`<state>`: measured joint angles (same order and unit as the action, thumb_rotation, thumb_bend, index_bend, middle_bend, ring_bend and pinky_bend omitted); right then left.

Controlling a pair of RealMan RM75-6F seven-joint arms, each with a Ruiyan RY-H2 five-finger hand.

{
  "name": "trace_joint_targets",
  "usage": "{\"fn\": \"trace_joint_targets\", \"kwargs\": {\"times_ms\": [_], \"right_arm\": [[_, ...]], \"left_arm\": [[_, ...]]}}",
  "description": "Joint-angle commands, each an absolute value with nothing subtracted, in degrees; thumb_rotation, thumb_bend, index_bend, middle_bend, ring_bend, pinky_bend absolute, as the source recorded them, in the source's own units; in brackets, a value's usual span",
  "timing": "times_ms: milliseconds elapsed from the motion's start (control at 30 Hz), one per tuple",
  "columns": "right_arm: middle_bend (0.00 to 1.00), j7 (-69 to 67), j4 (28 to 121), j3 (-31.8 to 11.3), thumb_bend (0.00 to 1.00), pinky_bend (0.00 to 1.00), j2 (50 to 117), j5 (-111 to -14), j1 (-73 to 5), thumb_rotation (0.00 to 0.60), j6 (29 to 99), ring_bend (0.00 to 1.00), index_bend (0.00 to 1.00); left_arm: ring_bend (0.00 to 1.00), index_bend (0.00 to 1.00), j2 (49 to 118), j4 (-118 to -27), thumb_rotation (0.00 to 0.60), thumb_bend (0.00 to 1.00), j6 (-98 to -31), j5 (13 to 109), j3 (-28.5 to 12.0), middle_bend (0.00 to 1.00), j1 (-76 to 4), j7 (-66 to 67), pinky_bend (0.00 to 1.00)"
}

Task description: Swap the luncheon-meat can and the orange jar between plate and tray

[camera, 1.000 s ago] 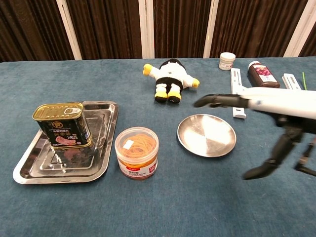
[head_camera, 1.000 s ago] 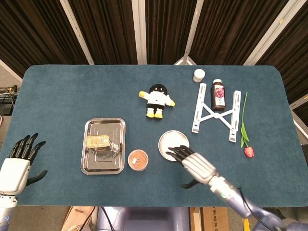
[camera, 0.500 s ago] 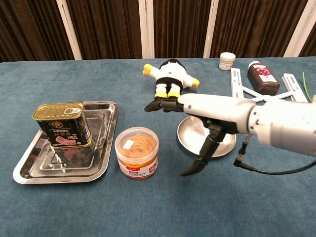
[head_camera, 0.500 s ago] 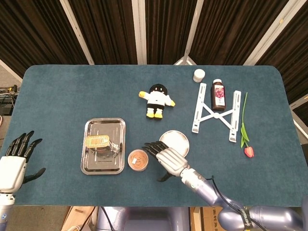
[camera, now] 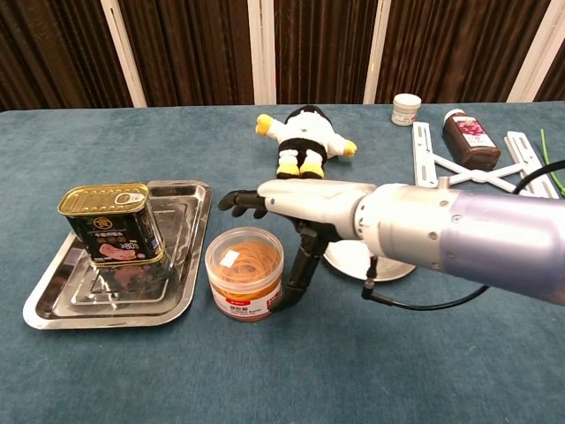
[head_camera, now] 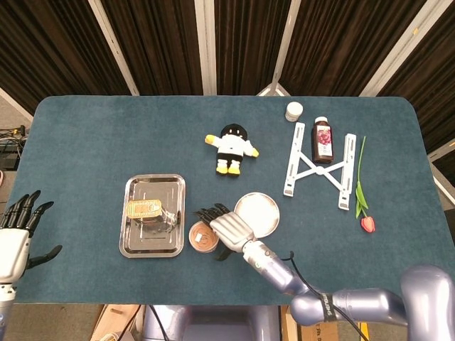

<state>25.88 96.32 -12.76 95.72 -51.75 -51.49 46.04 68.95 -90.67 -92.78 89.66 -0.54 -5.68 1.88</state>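
Hovering over the clear plastic jar of orange contents [camera: 244, 274], our right hand [camera: 296, 201] holds nothing, its fingers extended above the jar's rim and its thumb hanging down beside the jar's right wall. The jar stands on the blue table [camera: 371, 353], between the rectangular steel tray [camera: 188, 261] and the round steel plate [head_camera: 261, 213]. The gold-topped luncheon-meat can [camera: 112, 224] stands in the tray. Our left hand [head_camera: 15, 234] waits spread at the table's left edge.
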Motion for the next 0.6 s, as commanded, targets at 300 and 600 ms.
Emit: {"fn": "trace_joint_targets", "kwargs": {"times_ms": [300,600], "right_arm": [[0.38,29.4,93.4,-12.0,0.02,0.00,100.0,-49.0,-53.9,0.600,51.1,0.39,0.31],[0.49,27.4,95.0,-12.1,0.09,0.07,98.0,-52.0,-52.0,0.600,55.3,0.51,0.47]], "left_arm": [[0.00,0.18,68.6,-90.4,0.600,0.19,-93.2,88.7,-2.0,0.00,-5.1,-0.6,0.10],[0.00,0.19,68.5,-90.4,0.600,0.19,-93.6,88.6,-2.7,0.00,-4.5,-1.5,0.10]]}}
